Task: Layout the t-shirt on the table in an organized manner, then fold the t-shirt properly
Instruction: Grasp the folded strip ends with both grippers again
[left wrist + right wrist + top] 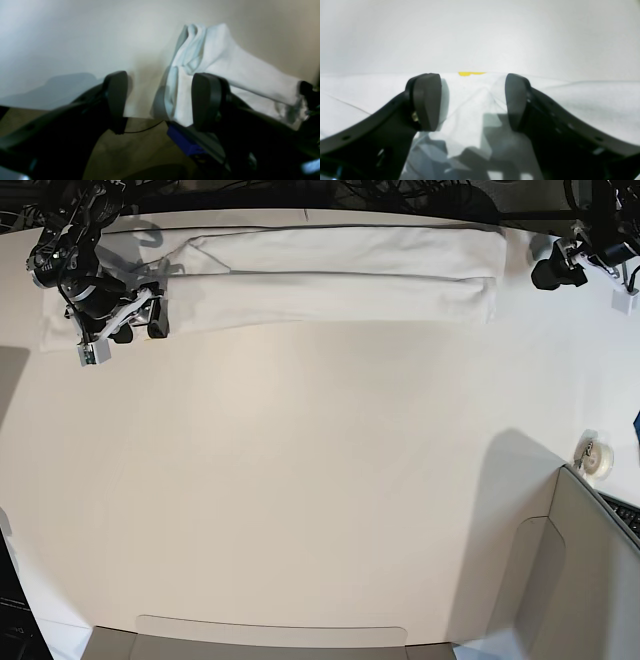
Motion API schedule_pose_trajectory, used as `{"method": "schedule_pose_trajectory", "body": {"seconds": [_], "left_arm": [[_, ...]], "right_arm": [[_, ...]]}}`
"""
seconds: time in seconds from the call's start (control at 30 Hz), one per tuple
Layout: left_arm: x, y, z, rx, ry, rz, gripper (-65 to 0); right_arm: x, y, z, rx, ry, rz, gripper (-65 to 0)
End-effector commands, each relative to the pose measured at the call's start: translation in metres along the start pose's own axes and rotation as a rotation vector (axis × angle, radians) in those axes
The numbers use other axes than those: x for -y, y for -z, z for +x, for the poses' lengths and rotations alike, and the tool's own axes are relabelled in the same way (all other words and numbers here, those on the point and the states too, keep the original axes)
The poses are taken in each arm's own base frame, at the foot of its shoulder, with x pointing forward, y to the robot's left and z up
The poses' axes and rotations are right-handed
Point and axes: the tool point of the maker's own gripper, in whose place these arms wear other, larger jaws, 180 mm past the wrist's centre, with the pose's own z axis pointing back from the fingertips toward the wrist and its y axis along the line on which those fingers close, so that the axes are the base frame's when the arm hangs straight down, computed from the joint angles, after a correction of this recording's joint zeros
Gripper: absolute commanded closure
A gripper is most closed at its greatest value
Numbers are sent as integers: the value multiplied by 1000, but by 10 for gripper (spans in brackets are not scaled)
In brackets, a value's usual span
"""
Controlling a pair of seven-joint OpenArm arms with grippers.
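The white t-shirt lies as a long folded strip along the far side of the white table. My left gripper hangs just past the strip's right end. In the left wrist view that gripper is open, and the bunched t-shirt end rests on the table beside and beyond its right finger, with nothing pinched. My right gripper hovers over the strip's left end. Seen from the right wrist, this gripper is open above flat t-shirt cloth that shows a sliver of yellow print.
A grey-beige box panel stands at the near right corner, with a small round roll just beyond it. A flat beige panel lies along the near edge. Below the table edge, a blue part and a thin cable show.
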Motion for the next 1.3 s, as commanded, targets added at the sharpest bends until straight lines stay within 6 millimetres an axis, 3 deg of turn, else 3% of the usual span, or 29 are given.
{"method": "schedule_pose_trajectory", "body": {"seconds": [0.0, 0.27, 0.57, 0.77, 1.13, 1.27], "left_arm": [[-1, -4, 5, 11, -7, -15, -384], [36, 35, -21, -106, 22, -182, -385], [14, 63, -21, -127, -135, -204, -435], [14, 72, -24, -148, -156, -215, -436], [22, 83, -63, -273, -145, -221, -434], [19, 81, -66, -284, -145, -214, -431]], "right_arm": [[7, -3, 0, -15, -11, -27, -400], [6, -2, 4, -8, -13, -24, -401], [5, -3, 2, -16, -12, -24, -401], [5, -3, 2, -15, -11, -22, -401], [5, -3, 3, -12, -13, -23, -401], [5, -3, 4, -9, -14, -23, -401]]}}
